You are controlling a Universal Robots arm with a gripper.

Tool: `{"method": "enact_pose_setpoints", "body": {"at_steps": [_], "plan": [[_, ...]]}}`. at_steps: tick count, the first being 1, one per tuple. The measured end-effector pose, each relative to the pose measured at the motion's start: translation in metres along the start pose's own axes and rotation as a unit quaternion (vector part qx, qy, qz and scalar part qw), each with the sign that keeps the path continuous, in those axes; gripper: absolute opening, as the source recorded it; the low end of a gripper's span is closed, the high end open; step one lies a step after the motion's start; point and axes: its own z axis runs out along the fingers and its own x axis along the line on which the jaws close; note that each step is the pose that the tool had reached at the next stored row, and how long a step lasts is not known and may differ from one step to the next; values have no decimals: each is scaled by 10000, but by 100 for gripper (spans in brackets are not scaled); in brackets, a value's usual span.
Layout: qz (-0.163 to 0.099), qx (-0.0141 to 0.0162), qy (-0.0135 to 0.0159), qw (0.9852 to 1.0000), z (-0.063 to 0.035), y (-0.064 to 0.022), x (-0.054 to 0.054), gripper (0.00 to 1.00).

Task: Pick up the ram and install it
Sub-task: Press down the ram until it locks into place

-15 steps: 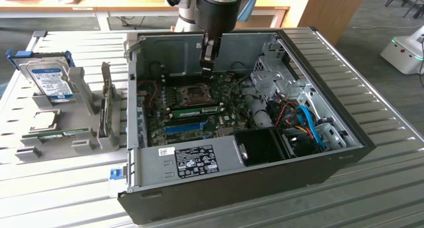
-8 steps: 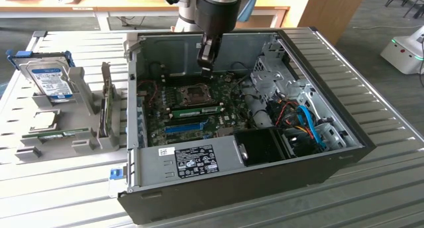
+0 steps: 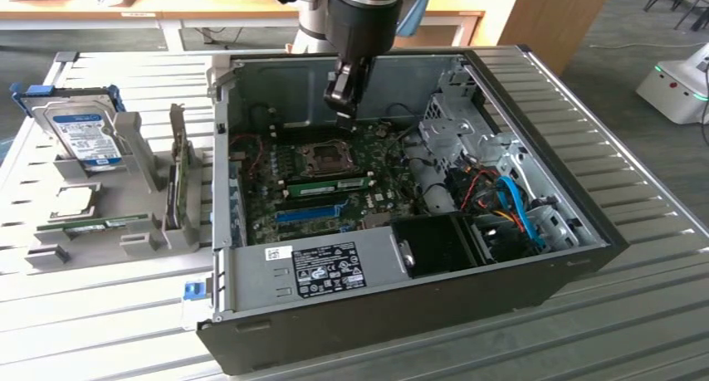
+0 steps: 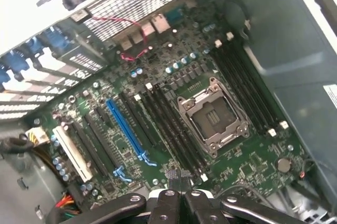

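1 ram [image 3: 334, 183] seemingly seated | end effector [image 3: 341, 105] closed above motherboard [image 3: 383, 194]

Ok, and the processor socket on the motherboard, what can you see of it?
The processor socket is a square frame of silvery metal around a dark, empty-looking centre. It lies flat on the green motherboard, inside the open computer case, with long black memory slots running along two opposite sides. Nothing rests on it or touches it.
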Motion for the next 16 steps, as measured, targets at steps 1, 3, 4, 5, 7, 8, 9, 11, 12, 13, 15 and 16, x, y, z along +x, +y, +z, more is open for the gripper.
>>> {"method": "enact_pose_setpoints", "body": {"at_steps": [1,3,4,5,7,8,9,11,12,13,15,16], "plan": [[67,1,-2,10000,1,0,0,10],[205,3,-7,9998,2,1,1,10],[272,4,-10,9996,3,1,1,10],[340,5,-12,9994,3,2,1,10],[474,7,-16,9989,4,2,2,10],[542,8,-19,9985,5,3,2,10],[614,9,-21,9981,5,3,2,10],[752,11,-26,9972,7,4,3,10],[822,12,-29,9966,7,4,3,10],[893,13,-31,9960,8,5,3,10],[1031,15,-36,9947,9,5,4,10],[1108,16,-38,9938,9,5,4,10]]}}
